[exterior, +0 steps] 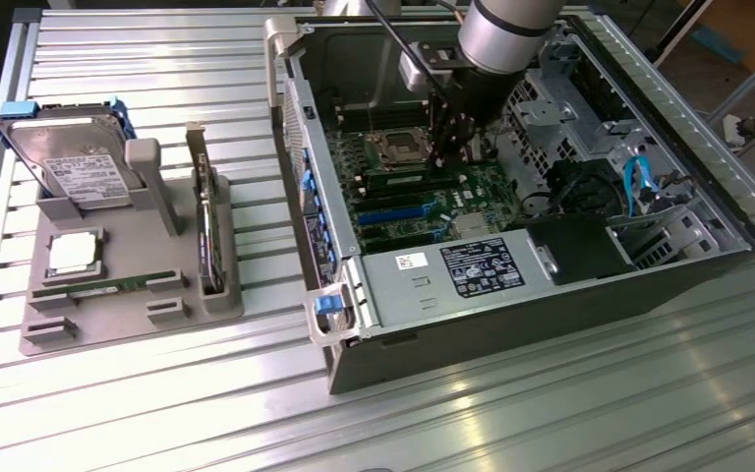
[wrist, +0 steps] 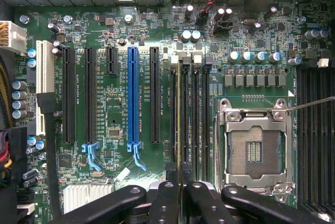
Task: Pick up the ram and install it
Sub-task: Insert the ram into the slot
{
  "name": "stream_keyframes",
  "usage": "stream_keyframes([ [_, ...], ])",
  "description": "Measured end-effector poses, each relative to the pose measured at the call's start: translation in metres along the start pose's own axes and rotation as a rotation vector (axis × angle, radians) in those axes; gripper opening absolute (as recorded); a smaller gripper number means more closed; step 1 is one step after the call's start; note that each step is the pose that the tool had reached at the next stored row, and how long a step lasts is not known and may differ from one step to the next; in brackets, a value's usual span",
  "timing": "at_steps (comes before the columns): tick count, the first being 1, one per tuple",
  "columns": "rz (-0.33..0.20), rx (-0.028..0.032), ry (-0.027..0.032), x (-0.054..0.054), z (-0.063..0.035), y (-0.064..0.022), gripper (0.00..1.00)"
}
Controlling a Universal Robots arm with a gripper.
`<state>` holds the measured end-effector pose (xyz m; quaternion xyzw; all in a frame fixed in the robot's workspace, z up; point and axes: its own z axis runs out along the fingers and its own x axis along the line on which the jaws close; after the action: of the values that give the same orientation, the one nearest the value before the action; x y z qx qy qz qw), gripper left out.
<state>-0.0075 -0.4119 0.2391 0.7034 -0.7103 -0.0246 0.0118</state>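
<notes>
Clamping the ram (wrist: 179, 124) edge-on between its closed fingertips, the gripper (wrist: 182, 187) hangs inside the open computer case (exterior: 351, 364), low over the motherboard (wrist: 115, 103). The stick runs along the memory slots (wrist: 194, 119); whether it is seated I cannot tell. In the exterior view the gripper sits just at 3 o'clock of the empty processor socket (exterior: 395, 147). At 9 o'clock of the case, well apart, stands a grey holder (exterior: 102, 324), a hard drive (exterior: 70, 162) at its 12 o'clock end.

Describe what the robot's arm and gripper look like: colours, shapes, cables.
The arm is a smooth, silvery-grey cylinder. A thin black cable runs alongside it. The gripper is mostly matte black: slim fingers backed by rounded linkage bars that fan outward. No markings can be made out on it.
</notes>
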Motion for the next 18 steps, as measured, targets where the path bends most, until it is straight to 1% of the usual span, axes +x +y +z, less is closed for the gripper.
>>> stream_keyframes([
  [6,0.000,0.0000,0.0000,0.0003,0.0000,0.0000,0.12],
  [9,-0.001,0.0000,-0.0019,0.0003,0.0000,0.0000,0.12],
  [12,-0.002,0.0000,-0.0026,0.0004,0.0000,0.0000,0.12],
  [13,-0.003,0.0000,-0.0051,0.0009,0.0000,0.0000,0.12],
  [15,-0.003,-0.0001,-0.0073,0.0016,0.0000,0.0000,0.12],
  [18,-0.004,-0.0001,-0.0074,0.0016,0.0000,0.0000,0.12],
])
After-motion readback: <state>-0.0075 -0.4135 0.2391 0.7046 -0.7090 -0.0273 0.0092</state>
